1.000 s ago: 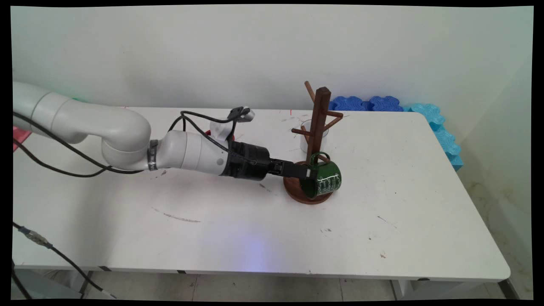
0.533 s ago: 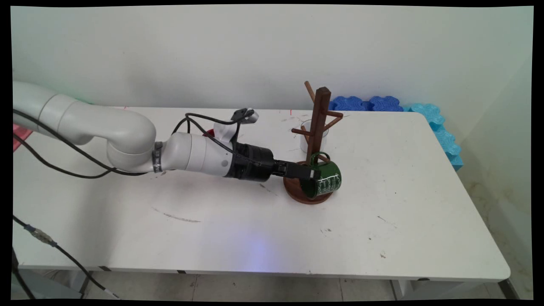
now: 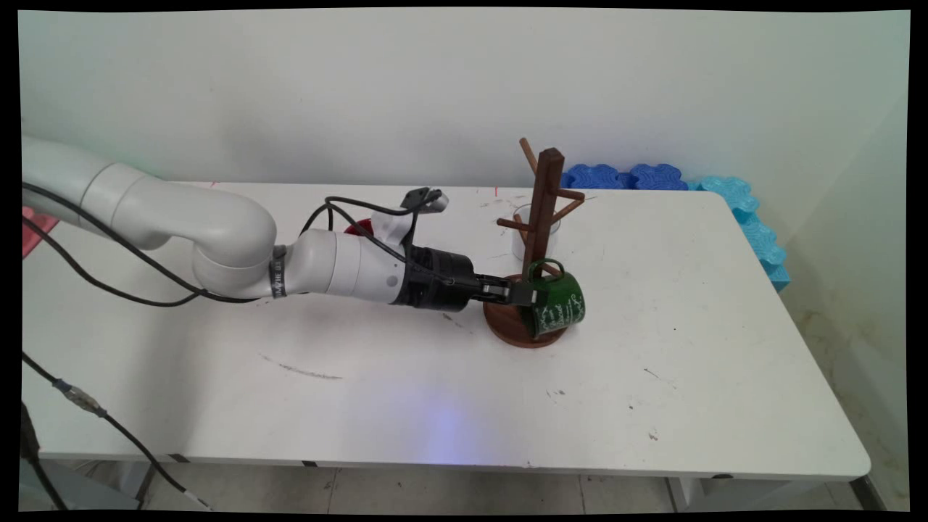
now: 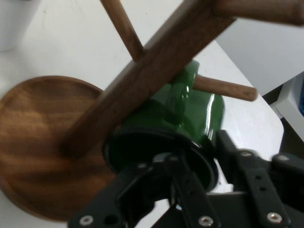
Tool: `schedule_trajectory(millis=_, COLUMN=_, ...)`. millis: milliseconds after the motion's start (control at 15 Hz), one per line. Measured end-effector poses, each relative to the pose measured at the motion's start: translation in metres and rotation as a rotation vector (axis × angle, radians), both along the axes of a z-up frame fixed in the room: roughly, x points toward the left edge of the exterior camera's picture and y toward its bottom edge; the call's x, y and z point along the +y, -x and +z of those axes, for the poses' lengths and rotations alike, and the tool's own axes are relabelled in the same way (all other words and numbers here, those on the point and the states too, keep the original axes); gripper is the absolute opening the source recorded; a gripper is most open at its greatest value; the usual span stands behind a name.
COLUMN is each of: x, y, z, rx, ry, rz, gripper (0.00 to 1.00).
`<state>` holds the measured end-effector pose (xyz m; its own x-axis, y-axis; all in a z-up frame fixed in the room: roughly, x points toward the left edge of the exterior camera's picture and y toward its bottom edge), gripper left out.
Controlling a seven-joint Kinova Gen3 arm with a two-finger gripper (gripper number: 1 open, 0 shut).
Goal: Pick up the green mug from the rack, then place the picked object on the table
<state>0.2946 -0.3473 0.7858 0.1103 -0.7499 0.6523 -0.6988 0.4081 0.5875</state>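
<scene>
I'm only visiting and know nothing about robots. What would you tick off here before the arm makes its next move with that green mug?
1. Grip: gripper is shut on the green mug at its rim: ok.
2. Mug handle looped over the lowest peg: looks so, ok.
3. Mug clear of the wooden base: cannot tell; it hangs tilted close over it.
4. Post upright, base flat on the table: ok.
5. Clear cup behind the post, apart from the gripper: ok.
</scene>
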Motion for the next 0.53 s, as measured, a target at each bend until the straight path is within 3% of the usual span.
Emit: schedule_trajectory(millis=533, x=0.0020, y=0.0028, z=-0.0019, rx=-0.006, ry=0.002, rz=0.000, gripper=0.00)
